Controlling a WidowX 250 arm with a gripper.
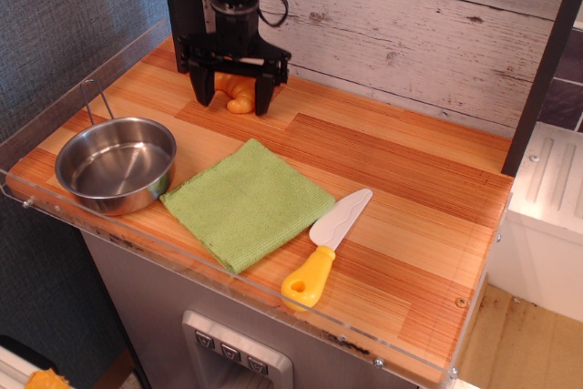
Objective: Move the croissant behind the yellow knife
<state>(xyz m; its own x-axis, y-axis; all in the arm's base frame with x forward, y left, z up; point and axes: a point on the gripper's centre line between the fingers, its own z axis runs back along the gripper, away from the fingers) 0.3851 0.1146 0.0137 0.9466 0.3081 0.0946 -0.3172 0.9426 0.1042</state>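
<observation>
Gripper — fingers spread wide, straddling the croissant at the counter's back left, not clenched on it. Yellow knife lay near the front edge — well apart, beside the green cloth.
</observation>
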